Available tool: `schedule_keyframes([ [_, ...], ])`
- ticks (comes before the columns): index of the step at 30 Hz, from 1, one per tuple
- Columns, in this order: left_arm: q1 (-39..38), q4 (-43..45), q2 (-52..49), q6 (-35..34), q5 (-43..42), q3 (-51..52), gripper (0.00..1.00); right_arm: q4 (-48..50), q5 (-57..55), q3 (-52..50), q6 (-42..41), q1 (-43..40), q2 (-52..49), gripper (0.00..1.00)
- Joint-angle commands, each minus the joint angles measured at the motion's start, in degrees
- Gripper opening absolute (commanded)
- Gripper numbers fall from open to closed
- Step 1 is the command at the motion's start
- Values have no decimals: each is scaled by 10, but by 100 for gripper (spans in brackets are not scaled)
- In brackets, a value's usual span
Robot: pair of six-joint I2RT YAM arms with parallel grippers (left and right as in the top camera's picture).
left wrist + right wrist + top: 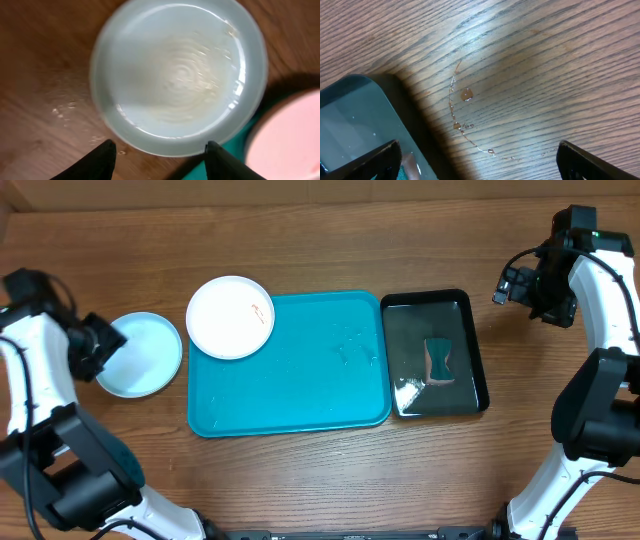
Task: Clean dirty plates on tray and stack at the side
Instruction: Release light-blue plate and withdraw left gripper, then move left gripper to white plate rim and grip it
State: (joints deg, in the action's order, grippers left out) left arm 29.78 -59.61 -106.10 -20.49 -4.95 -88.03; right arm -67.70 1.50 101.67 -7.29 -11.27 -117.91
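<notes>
The teal tray point(330, 395) lies mid-table. A white plate point(231, 317) with a reddish smear sits on its far-left corner, overlapping the rim. A light blue plate point(142, 354) rests on the table left of the tray; in the left wrist view point(177, 75) it looks wet and free of smears. My left gripper point(110, 342) is open and empty at that plate's left edge, fingers point(160, 155) apart just off its rim. My right gripper point(512, 285) is open and empty point(480, 160) over bare wood right of the black tray. The lime-green-rimmed plate is out of view.
A glossy black tray point(472, 330) right of the teal tray holds water and a teal sponge point(439, 360); its corner shows in the right wrist view point(350, 115). Water droplets point(466, 94) lie on the wood beside it. Crumbs or drops point(62, 107) lie left of the blue plate.
</notes>
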Motion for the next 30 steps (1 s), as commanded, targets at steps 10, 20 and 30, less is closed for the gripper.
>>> schedule_keyframes([
  [10,-141,28,-33,43,-6,-1,55,2,2,12,-2,-4,17,100],
  [20,-163,75,-107,78,-28,-1,32,2,2,12,-2,-4,17,100],
  [30,-165,106,-108,84,-25,-2,23,2,2,12,-2,-4,17,100],
])
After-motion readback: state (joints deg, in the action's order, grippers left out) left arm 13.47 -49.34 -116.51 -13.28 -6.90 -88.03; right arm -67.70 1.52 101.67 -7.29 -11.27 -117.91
